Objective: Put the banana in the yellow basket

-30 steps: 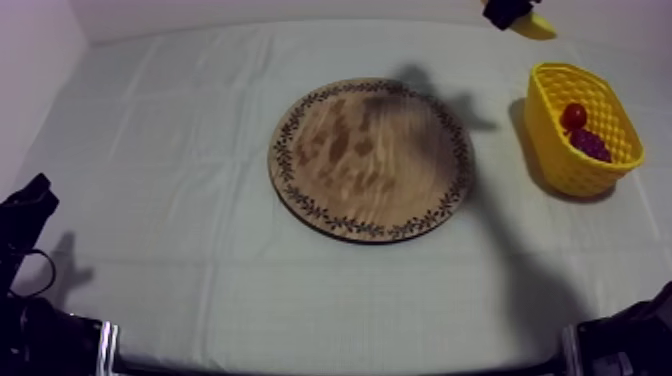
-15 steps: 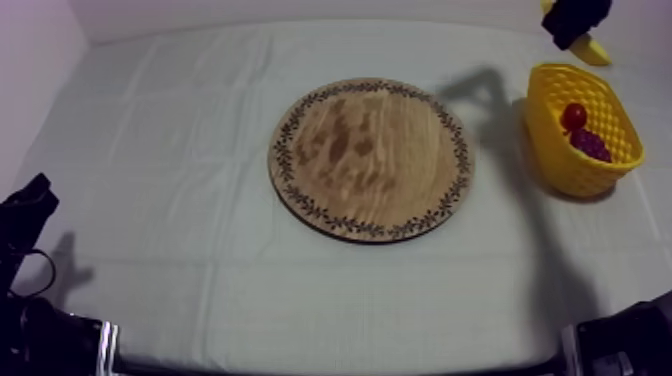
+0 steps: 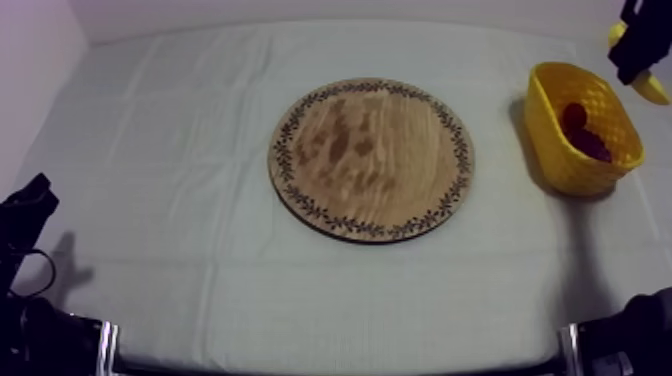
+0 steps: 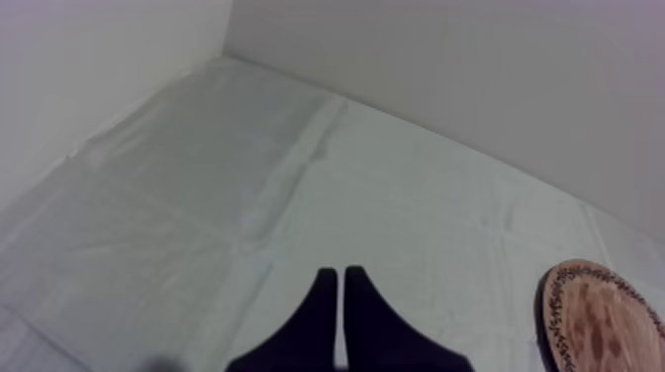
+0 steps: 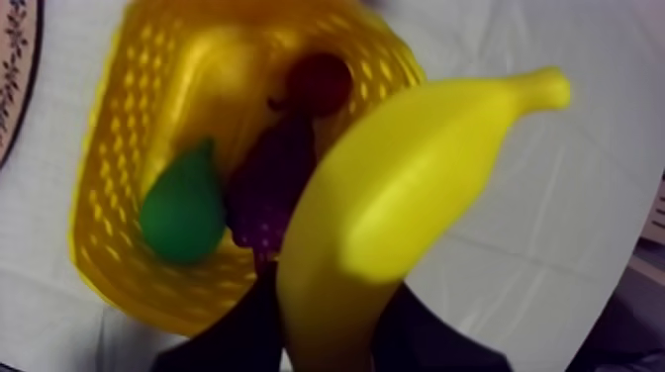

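Grey-white cloth [image 3: 180, 120] covers the table seen from above, with the round wooden board [image 3: 370, 158] bare at its centre. The yellow basket [image 3: 545, 140] stands well to the right of it, with a small red fruit [image 3: 573, 115] and dark grapes [image 3: 592, 145] inside. The right gripper [image 3: 640, 60] hangs just beyond the basket's far right corner, carrying the banana [image 3: 650, 90] above the table, off the board and not yet in the basket. The left gripper [image 3: 25, 215] rests low at the near left edge, well apart from everything.

From the left wrist, two black fingers [image 4: 322, 307] lie pressed together as a narrow wedge with nothing between them, over bare cloth with a pale wall [image 4: 495, 79] behind and the board's rim off to one side.

From the right wrist, the fingers pinch the banana around its middle, one at each side, and its tip points away over the cloth beside the basket. A green pear [image 5: 183, 208] lies in the basket next to the grapes.

The banana looks like a light, stiff, smooth toy. Its curved, glossy skin could slip or swivel in a pinch, so the thick middle, taken across the narrow width, seems the safest hold. The drop should be gentle, as the basket is already crowded.
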